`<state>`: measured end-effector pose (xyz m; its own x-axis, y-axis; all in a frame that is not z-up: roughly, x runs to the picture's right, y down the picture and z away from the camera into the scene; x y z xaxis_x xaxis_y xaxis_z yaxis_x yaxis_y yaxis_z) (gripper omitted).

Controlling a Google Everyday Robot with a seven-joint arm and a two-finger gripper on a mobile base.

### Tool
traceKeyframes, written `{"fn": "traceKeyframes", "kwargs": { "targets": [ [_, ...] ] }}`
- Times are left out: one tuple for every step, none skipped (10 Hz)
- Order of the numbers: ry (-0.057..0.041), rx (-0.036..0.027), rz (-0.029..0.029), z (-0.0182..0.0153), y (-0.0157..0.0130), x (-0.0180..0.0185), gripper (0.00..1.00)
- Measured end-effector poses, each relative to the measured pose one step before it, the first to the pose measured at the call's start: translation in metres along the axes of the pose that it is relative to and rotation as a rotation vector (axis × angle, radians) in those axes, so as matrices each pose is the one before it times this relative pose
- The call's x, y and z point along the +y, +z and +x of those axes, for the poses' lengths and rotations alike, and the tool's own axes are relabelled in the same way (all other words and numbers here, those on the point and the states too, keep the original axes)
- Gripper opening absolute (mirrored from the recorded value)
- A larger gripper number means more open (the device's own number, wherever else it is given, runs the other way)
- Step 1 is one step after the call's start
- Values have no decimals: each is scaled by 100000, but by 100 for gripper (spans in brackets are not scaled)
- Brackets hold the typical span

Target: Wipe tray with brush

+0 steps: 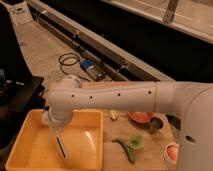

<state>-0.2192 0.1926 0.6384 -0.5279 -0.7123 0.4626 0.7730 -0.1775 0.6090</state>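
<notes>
The large yellow-orange tray (30, 155) sits at the lower left of the wooden table. My gripper (52, 121) hangs below the white arm's wrist, over the middle of the tray. It is shut with no brush in it. Its slim greyish fingers slant down and to the right, and their tips are well above the tray's floor near the middle.
To the right of the tray on the table are a small tan piece (114, 115), an orange bowl (140, 117), a small metal cup (156, 125), a green item (131, 145) and a pinkish round item (171, 152). Black cables (69, 61) lie on the floor behind.
</notes>
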Motion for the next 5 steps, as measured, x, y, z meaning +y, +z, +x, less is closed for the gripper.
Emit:
{"fn": "traceKeyframes", "kwargs": {
  "targets": [
    [-3282, -3588, -2139, -591, 1078, -148, 0],
    [-2482, -3109, -1842, -189, 1185, 137, 0],
    [-2247, -2720, -1036, -31, 1120, 157, 0],
    [-1682, -1898, -77, 90, 786, 273, 0],
    [-1013, -845, 559, 132, 491, 52, 0]
  ]
}}
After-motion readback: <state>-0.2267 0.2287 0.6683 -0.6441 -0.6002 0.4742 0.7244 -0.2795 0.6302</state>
